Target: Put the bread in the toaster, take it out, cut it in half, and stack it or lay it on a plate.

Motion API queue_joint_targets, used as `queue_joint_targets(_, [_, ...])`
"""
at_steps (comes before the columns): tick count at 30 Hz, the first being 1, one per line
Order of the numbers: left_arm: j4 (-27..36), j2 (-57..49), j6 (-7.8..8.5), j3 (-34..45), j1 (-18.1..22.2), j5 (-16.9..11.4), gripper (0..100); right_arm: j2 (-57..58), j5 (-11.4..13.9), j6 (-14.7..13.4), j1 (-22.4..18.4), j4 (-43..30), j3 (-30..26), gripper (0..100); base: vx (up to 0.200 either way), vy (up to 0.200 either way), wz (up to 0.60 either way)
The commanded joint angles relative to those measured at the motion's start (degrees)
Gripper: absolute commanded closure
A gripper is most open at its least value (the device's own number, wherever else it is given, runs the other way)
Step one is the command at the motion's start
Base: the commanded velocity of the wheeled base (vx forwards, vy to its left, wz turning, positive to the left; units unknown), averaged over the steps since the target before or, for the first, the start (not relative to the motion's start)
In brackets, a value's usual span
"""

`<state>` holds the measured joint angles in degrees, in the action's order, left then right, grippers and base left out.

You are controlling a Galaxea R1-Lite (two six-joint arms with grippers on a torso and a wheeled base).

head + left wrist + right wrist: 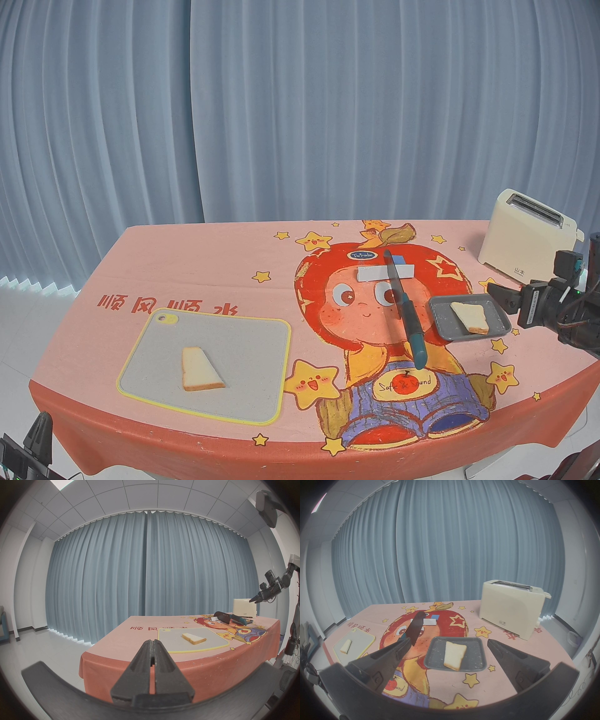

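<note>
One half slice of bread (200, 370) lies on the grey cutting board (250, 350) at the table's front left. The other half slice (470, 317) (454, 655) rests in the small dark tray (440, 322) (478, 662) at the right. The cream toaster (528, 236) (512, 606) stands at the far right, slots empty. A knife (405, 308) with a teal handle lies mid-table, blade on a white rest (375, 273). My right gripper (448, 650) (494, 292) hovers open, just right of the tray. My left gripper (152, 664) (39, 431) is held shut just off the table's front left corner.
The table carries a pink cartoon cloth (206, 262), with bare room at the back left. A blue-grey curtain (300, 106) hangs behind. The toaster stands close behind my right arm (562, 306).
</note>
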<state>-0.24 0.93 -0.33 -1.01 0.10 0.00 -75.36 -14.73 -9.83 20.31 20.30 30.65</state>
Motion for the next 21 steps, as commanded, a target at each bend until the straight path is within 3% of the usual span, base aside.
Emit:
queue_joint_targets(1, [-0.02, -0.75, -0.02, 1.01, -0.01, 0.00, 100, 5.75, 0.14, -0.02, -3.08, 0.01, -3.66, 0, 0.000, 0.000, 0.00])
queue_joint_targets(21, [-0.11, -0.66, -0.02, 1.01, 0.08, 0.00, 100, 31.59, 0.14, 1.39, -11.78, -0.26, -18.61, 0, 0.000, 0.000, 0.00])
